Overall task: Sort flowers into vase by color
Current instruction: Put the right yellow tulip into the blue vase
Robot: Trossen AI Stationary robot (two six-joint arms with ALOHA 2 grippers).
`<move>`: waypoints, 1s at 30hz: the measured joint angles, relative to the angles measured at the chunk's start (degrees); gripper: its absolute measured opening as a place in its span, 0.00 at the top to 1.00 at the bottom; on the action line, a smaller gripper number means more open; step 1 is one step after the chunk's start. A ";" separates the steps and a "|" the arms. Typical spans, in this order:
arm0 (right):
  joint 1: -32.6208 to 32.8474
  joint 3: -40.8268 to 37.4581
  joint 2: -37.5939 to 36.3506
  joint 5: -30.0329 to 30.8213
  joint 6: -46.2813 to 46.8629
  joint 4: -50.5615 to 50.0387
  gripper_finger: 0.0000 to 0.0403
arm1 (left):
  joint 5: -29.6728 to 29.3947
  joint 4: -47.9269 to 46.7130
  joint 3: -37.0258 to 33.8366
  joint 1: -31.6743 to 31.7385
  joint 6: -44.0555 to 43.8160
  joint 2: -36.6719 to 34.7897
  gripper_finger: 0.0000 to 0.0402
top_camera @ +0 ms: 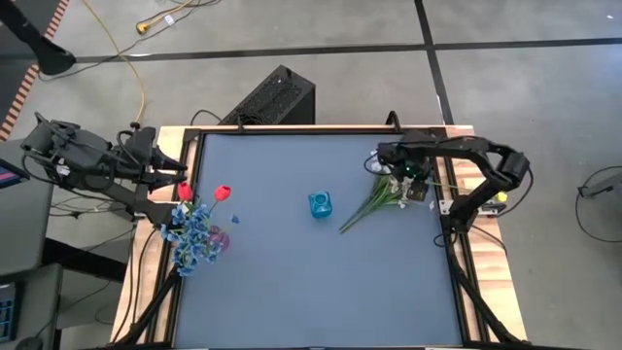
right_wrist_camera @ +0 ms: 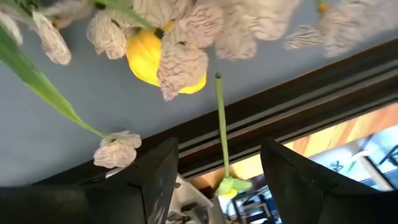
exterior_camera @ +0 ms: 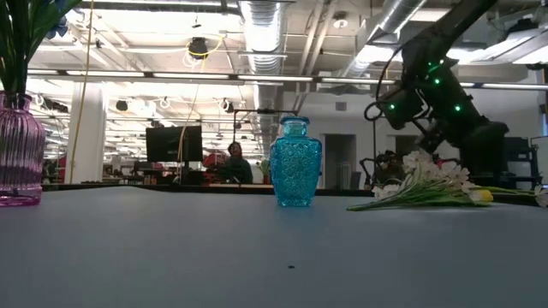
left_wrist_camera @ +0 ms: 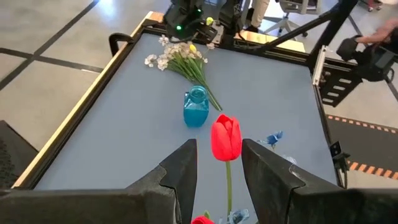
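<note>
A big open robotics lab or workshop: bare ceiling pipes (exterior_camera: 282,17) and strip lights overhead, a monitor (exterior_camera: 174,144) behind (people sit nearby), cables (top_camera: 126,58) across the taped concrete floor.
</note>
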 joint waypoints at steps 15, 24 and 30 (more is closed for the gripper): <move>-4.29 -6.88 0.00 2.46 -3.48 8.93 0.37 | -1.21 0.02 0.00 0.01 -2.91 0.00 0.72; -5.78 -7.75 0.00 -0.14 -4.52 9.83 0.53 | -1.95 0.06 0.00 0.01 -3.76 0.00 0.72; -5.80 -7.72 0.00 2.35 -4.51 10.00 0.82 | -2.26 0.07 0.00 0.01 -4.23 0.02 0.72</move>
